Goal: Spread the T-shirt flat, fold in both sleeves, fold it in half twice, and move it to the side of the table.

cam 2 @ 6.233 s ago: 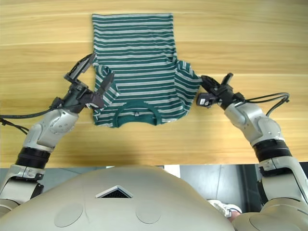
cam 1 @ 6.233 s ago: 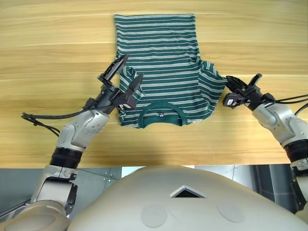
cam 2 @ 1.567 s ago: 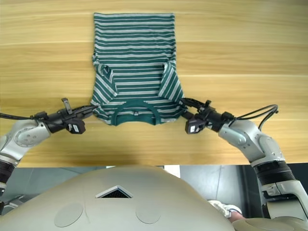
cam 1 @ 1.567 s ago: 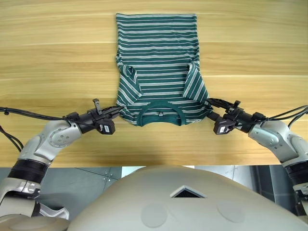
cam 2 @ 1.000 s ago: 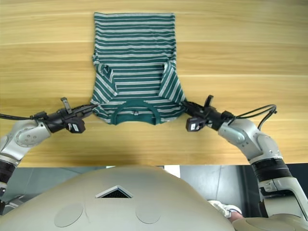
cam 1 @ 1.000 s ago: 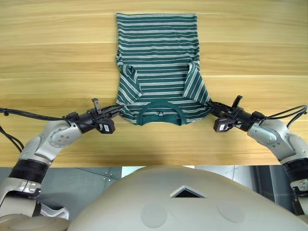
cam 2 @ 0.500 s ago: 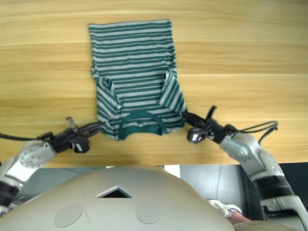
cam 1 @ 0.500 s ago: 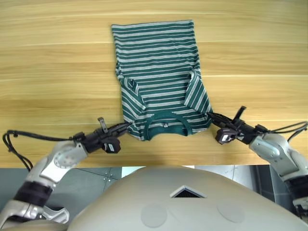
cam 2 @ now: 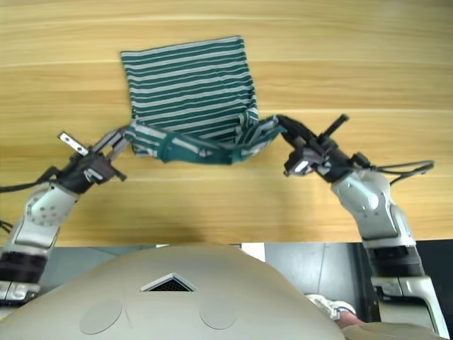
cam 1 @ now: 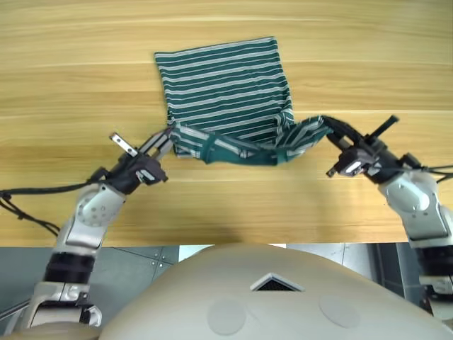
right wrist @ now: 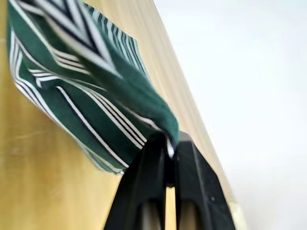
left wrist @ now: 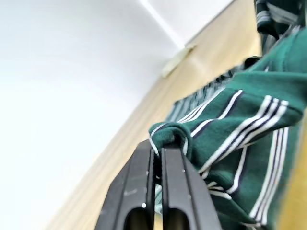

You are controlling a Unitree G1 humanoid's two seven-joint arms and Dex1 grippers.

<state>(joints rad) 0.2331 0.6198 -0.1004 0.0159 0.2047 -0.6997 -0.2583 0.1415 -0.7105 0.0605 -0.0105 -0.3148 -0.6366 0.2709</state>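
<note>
T-shirt [cam 1: 221,81] | near edge lifted | left pincer [cam 1: 167,135], right pincer [cam 1: 330,128] clamp corners | wooden table [cam 1: 71,78]

You're in what looks like a lab: plain wood-grain desk [cam 1: 71,42], bare white wall [left wrist: 57,72] beyond the left hand [left wrist: 157,152], grey floor panels [cam 1: 134,265] back behind it.

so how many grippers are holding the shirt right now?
2. The left gripper pinches the T-shirt at its near left corner, the right gripper at its near right corner; the collar edge sags between them.
</note>
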